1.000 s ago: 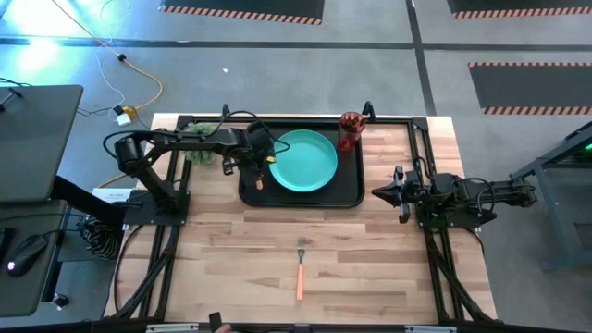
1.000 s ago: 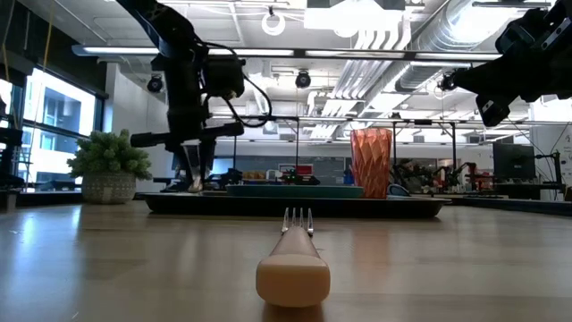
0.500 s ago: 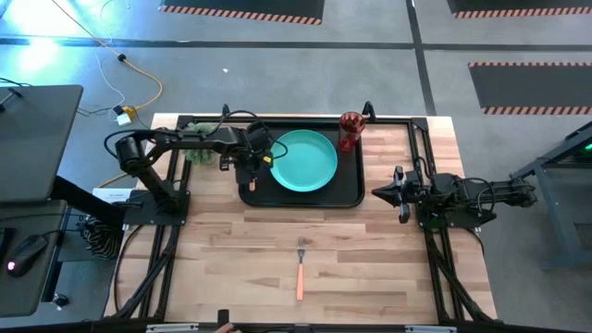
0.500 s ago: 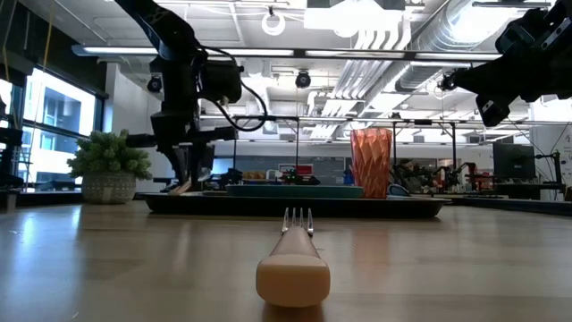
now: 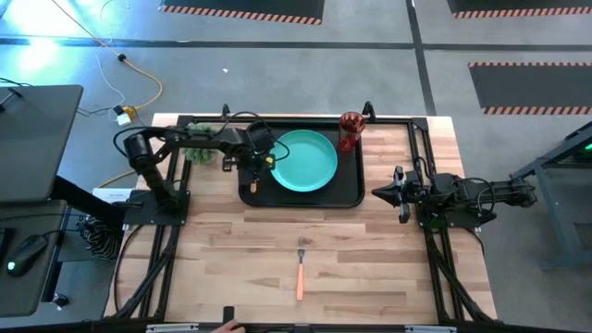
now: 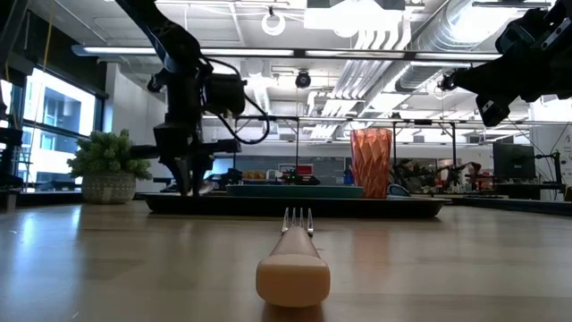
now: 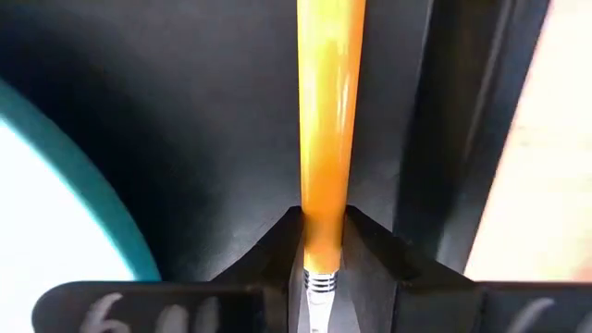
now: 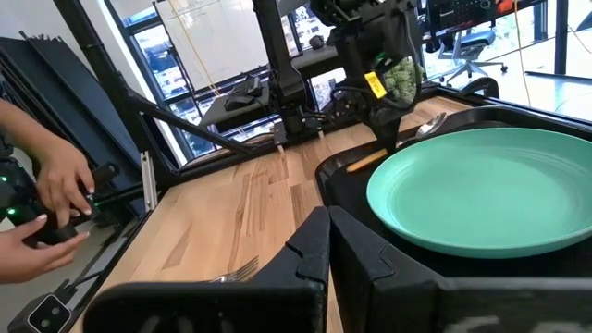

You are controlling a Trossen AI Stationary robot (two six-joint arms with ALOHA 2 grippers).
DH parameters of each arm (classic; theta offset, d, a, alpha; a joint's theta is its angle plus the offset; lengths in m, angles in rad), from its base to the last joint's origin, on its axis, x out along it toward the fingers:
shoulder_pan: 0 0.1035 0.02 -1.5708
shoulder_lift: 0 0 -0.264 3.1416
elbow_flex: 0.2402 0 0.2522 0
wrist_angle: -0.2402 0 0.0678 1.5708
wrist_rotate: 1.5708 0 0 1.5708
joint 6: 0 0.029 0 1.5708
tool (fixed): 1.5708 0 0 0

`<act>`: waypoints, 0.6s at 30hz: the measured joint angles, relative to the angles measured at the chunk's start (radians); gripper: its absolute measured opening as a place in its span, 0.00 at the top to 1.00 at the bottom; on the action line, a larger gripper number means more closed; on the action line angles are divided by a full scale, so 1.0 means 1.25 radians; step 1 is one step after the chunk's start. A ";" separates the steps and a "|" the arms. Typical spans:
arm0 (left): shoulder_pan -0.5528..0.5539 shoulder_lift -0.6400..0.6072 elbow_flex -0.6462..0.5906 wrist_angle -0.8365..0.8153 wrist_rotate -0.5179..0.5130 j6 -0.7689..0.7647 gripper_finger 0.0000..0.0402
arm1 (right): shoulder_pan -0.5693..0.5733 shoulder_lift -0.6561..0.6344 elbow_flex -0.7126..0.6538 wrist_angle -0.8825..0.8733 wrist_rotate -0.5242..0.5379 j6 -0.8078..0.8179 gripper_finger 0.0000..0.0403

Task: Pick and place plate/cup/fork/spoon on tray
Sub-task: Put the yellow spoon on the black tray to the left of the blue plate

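Observation:
The black tray (image 5: 347,190) lies at the table's far middle. The turquoise plate (image 5: 305,160) rests flat on it, and the dark-red cup (image 5: 351,128) stands upright at its far right corner. My left gripper (image 5: 250,169) is over the tray's left part, beside the plate, shut on the spoon (image 7: 328,111). The spoon's bowl (image 8: 433,122) and orange handle (image 8: 363,160) show on either side of the fingers in the right wrist view. The fork (image 5: 300,268) lies flat on the bare wood near the front edge. My right gripper (image 5: 400,194) waits shut to the right of the tray. My left gripper pinches the spoon's orange handle (image 7: 324,208) between its two fingers, right where the handle meets the metal neck. The fingers point down from above and lie across the spoon. The spoon lies low along the tray's left part, next to the plate's rim (image 7: 55,213).
A small potted plant (image 5: 199,155) stands just left of the tray, close to my left arm. Black frame rails run along the table's left, right and far sides. A person's hands (image 8: 46,199) show beyond the table's edge in the right wrist view.
My left gripper has gone down toward the tray and a little toward the table's left edge, staying shut on the spoon. The spoon, which hung slanted below the fingers, has come down low onto the tray beside the plate.

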 joint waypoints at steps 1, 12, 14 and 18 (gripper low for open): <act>0.002 0.004 0.000 0.008 0.002 0.005 0.86 | 0.000 0.000 0.000 0.000 0.000 0.000 1.00; 0.002 0.009 0.001 0.006 0.013 0.012 0.84 | 0.000 0.000 0.000 0.000 0.000 0.000 1.00; 0.002 0.009 0.001 0.006 0.015 0.010 0.81 | 0.000 0.000 0.000 0.000 0.000 0.000 1.00; 0.002 0.009 0.001 0.006 0.015 -0.004 0.76 | 0.000 0.000 0.000 0.000 0.000 0.000 1.00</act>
